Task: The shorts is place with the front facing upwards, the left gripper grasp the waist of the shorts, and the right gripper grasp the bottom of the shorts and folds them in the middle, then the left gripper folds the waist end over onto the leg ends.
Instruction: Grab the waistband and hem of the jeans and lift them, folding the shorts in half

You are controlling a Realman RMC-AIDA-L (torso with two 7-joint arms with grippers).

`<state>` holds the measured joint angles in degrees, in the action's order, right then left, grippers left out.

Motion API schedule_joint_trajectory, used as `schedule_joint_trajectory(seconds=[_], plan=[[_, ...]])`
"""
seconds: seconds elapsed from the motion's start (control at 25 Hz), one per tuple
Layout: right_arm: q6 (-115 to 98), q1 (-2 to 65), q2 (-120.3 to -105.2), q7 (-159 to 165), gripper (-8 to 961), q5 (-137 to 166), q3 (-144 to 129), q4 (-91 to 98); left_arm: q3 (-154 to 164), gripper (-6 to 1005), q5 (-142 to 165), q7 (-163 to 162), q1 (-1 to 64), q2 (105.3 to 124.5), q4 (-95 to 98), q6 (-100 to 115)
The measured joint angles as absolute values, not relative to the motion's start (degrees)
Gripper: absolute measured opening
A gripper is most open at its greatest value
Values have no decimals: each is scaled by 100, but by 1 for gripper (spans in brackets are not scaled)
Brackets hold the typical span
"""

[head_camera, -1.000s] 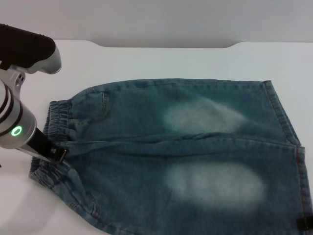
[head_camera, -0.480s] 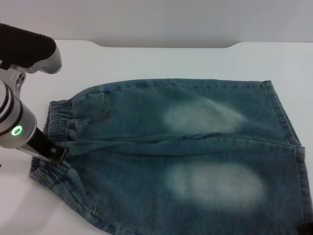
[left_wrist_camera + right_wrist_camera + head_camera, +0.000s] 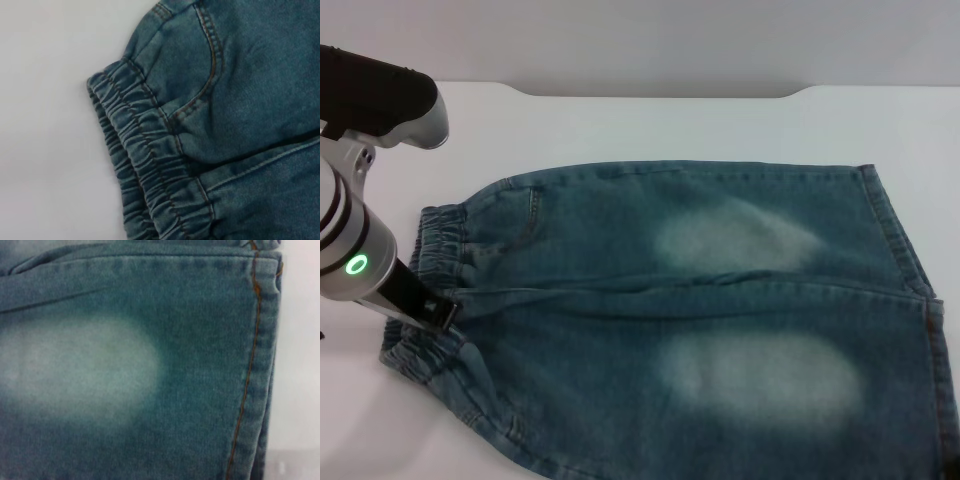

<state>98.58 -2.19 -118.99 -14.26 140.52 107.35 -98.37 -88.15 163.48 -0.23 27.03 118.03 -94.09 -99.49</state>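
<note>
1. The shorts [image 3: 700, 320] lie flat across the frame's centre: blue denim, two pale thigh patches, ruched waist [image 3: 425, 290] at left.
2. The left gripper [image 3: 438, 317] sits on the waist; I cannot tell its grip.

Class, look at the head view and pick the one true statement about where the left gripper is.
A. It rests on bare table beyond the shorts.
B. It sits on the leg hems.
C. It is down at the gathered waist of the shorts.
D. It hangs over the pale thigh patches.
C: the left gripper meets the ruched waist at the robot's left end of the shorts.
</note>
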Motion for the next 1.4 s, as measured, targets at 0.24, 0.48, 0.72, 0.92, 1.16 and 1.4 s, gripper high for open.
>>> schedule_joint_trajectory(seconds=[0.24,0.48,0.72,0.92,1.16,1.4], plan=[[9825,-204,-11901,-1443,488,14027,10725,-9669,-8815,41,16348,-12,2707,11803,-9393,-9949],[9811,-193,-11900,-1450,486,14020,10711,-9639,-8814,42,16348,-1,2708,11803,-9345,-9946],[9755,-171,-11900,-1456,483,14018,10701,-9539,-8807,42,16348,8,2707,11803,-9342,-9937],[9746,-156,-11900,-1468,468,14018,10696,-9521,-8806,42,16348,9,2707,11804,-9343,-9933],[9731,-196,-11900,-1546,429,13993,10844,-9554,-8806,41,16341,9,2712,11803,-9344,-9940],[9668,-156,-11900,-1745,390,13946,11005,-9286,-8806,41,16337,13,2703,11804,-9340,-9935]])
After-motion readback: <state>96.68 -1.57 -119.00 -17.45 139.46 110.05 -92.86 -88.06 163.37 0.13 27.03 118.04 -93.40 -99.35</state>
